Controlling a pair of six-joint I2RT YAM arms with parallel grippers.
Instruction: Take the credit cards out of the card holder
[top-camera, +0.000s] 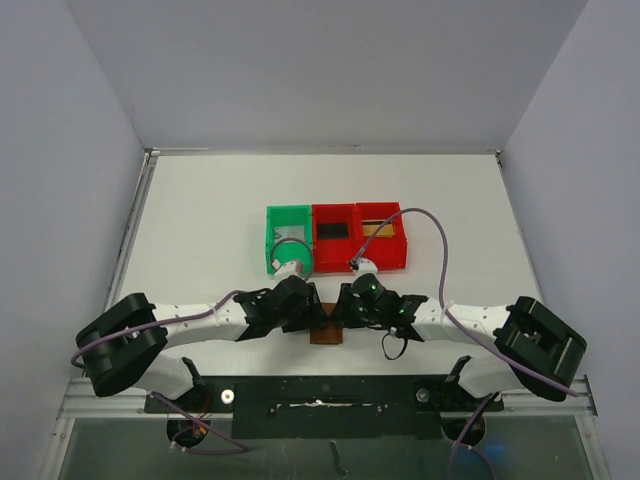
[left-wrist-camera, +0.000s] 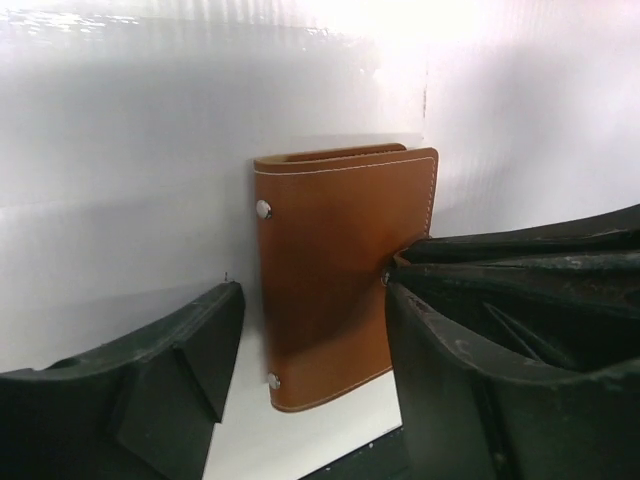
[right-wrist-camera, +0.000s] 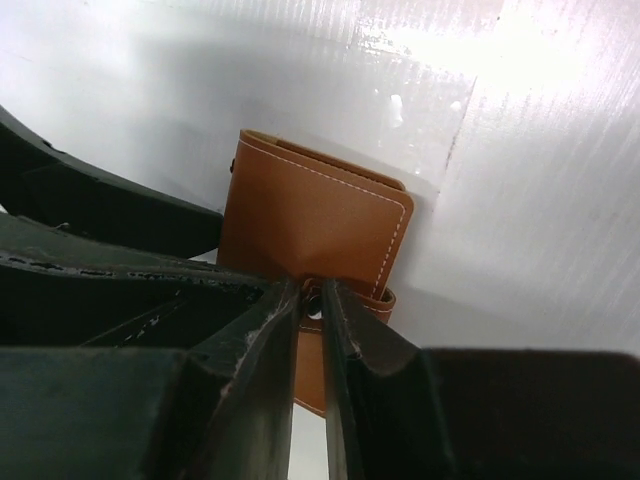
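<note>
Right gripper (right-wrist-camera: 318, 295) first: its fingers are pinched down to a sliver, and the brown snap tab (right-wrist-camera: 385, 300) of the card holder (right-wrist-camera: 320, 215) is caught right between the tips. I'd call that a grip on the tab, nothing else. The body of the holder lies just past the fingertips, flat on the white table (top-camera: 200, 220).

The left gripper (left-wrist-camera: 315, 290) is spread wide and holds nothing. The holder sits between its two fingers, one clear of the stud edge and the other right up against the opposite edge. I can't tell whether that one is actually touching the leather.

Progress-wise this looks like square one to me. The holder is folded shut and no credit cards show in either wrist view. What's left is popping the tab, opening it up, then pulling every card.

Farther out, beyond both hands, there's a green bin (top-camera: 270, 240) and two red bins (top-camera: 335, 264) in a row. One red bin has something dark in it and the other something tan, but they're too small in the top view to call. The left wrist also covers part of the green one.

The inside of the holder is hidden too, so there's no telling how many cards are in there. From above, the holder is mostly buried under the two grippers.
</note>
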